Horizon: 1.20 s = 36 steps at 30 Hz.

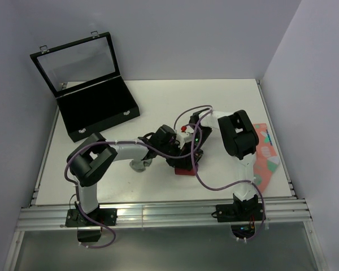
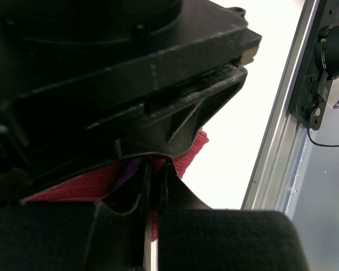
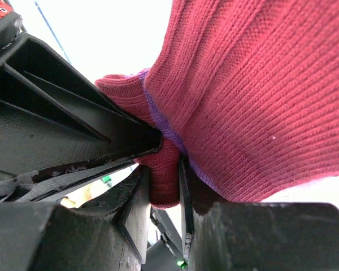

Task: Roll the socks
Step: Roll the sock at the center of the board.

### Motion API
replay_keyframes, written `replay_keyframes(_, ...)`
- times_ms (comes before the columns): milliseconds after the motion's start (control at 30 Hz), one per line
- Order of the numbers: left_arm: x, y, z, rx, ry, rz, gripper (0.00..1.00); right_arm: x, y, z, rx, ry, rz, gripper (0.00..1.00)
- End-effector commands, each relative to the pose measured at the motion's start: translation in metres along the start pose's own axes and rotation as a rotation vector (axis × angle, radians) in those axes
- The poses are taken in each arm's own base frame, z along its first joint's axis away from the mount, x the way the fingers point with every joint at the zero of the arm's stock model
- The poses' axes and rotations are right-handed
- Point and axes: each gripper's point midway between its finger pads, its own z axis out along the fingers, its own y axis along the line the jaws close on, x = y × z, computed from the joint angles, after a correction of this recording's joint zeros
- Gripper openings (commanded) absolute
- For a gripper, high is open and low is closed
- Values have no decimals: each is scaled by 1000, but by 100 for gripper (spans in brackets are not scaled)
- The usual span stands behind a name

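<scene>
Red sock (image 1: 185, 171) lies mid-way along the bench (image 1: 158, 96), close to its near edge. My left fingers (image 2: 179, 199) are squeezed together on a thin bit of it. My right fingers (image 3: 137, 209) pinch a thick fold. Pink sock (image 1: 267, 155) lies by the right edge.

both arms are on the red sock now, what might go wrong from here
1. The left tool and right tool both pinch the red sock very close together, so a twist to roll it may knock them into each other.
2. The left tool seems to hold only a thin edge of fabric, which may slip out.
3. The patterned pink sock lies right beside the right arm and could get dragged.
</scene>
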Motion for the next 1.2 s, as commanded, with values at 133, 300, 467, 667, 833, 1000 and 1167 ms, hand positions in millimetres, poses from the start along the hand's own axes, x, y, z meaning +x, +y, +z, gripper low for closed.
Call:
replay_keyframes(133, 60, 15, 11, -46, 201, -126, 0, -28, -34, -15, 212, -143, -155, 37)
replay_keyframes(300, 67, 20, 16, -62, 232, -167, 0, -38, -24, -34, 207, -238, -162, 47)
replay_keyframes(467, 69, 22, 21, -58, 247, -211, 0, -40, -18, -53, 194, -305, -185, 51)
replay_keyframes(667, 75, 26, 26, -66, 281, -246, 0, -35, -6, -73, 128, -370, -207, 52)
replay_keyframes(833, 79, 28, 25, -68, 302, -282, 0, -33, -12, -93, 172, -436, -195, 52)
replay_keyframes(1000, 77, 29, 21, -75, 309, -299, 0, -28, -45, -120, 309, -477, -70, 52)
replay_keyframes(1167, 76, 30, 17, -91, 309, -319, 0, -31, -67, -140, 473, -525, -21, 51)
